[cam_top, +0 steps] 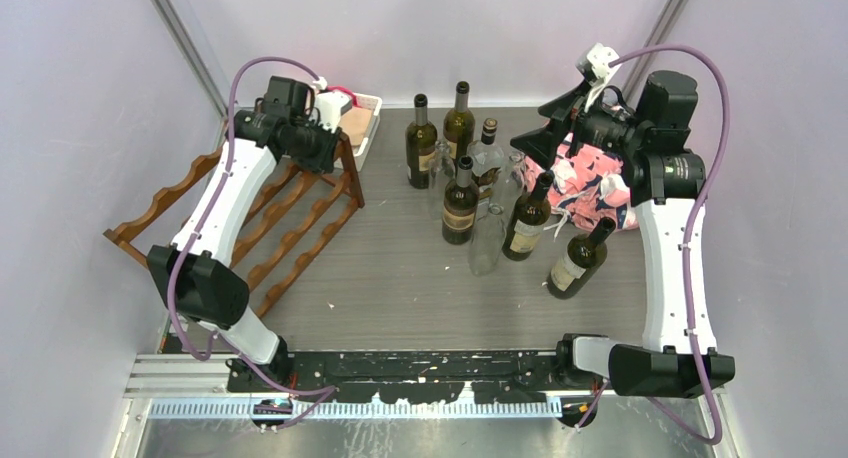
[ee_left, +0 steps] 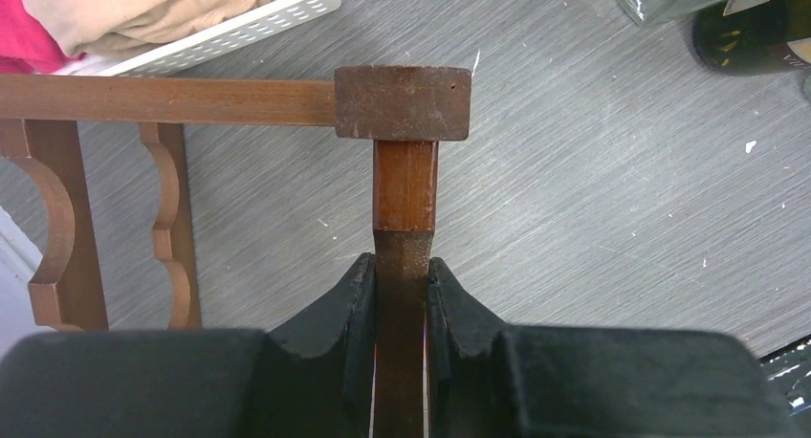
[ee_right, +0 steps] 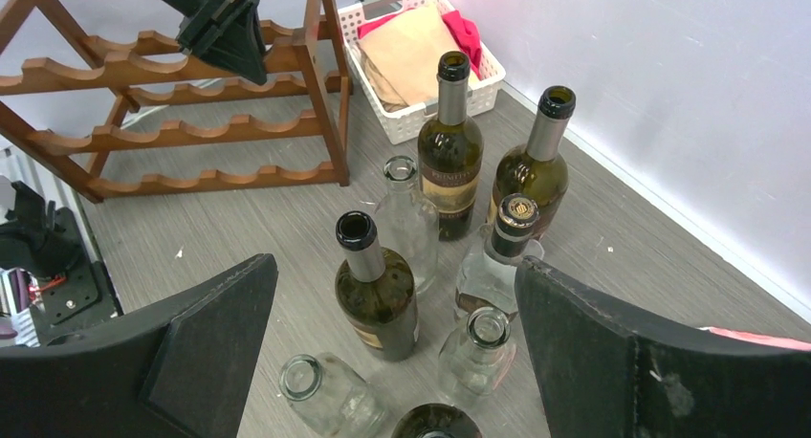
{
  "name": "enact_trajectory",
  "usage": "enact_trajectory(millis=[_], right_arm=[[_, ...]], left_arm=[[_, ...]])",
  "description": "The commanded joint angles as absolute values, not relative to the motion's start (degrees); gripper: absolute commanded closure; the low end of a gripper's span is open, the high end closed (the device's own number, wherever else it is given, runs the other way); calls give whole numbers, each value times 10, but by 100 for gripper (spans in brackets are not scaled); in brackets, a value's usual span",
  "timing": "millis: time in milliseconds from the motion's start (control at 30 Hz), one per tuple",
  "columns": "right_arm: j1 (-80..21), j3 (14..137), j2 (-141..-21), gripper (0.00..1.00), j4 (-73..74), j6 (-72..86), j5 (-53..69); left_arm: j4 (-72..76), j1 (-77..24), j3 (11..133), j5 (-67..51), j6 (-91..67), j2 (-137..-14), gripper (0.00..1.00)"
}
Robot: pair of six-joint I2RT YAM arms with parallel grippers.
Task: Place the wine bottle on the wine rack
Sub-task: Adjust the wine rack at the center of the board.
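The dark reddish-brown wine rack (cam_top: pixel 290 228) stands at the table's left with its scalloped rails in tiers. My left gripper (cam_top: pixel 335 153) is at the rack's far right corner, shut on a top rail of the rack (ee_right: pixel 191 127), with both black pads pressed against the wood (ee_left: pixel 402 266). Several wine bottles stand upright mid-table, among them a dark one (cam_top: pixel 460 203) with a tan label (ee_right: pixel 375 285). My right gripper (cam_top: pixel 545 138) hovers wide open (ee_right: pixel 397 264) above this cluster, holding nothing.
A white slotted basket (cam_top: pixel 362 118) with tan and red cloth sits behind the rack (ee_right: pixel 421 55). Clear glass bottles (cam_top: pixel 487 238) mix with the dark ones. A pink patterned cloth (cam_top: pixel 585 178) lies at the right. Another dark bottle (cam_top: pixel 578 258) leans near the right arm.
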State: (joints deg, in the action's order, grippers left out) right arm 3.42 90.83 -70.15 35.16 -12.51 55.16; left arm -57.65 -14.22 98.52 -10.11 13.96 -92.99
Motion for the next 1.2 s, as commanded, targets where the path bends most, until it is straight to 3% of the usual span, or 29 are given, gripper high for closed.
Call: enact_trajectory(millis=[0, 633, 1167], right_arm=[[32, 918, -708, 0, 290, -80, 572], [27, 916, -732, 0, 232, -26, 582], [26, 897, -725, 0, 230, -22, 580]], left_arm=[[-573, -143, 980, -108, 145, -891, 84], [-510, -143, 919, -261, 156, -831, 98], [-427, -159, 871, -392, 162, -817, 100]])
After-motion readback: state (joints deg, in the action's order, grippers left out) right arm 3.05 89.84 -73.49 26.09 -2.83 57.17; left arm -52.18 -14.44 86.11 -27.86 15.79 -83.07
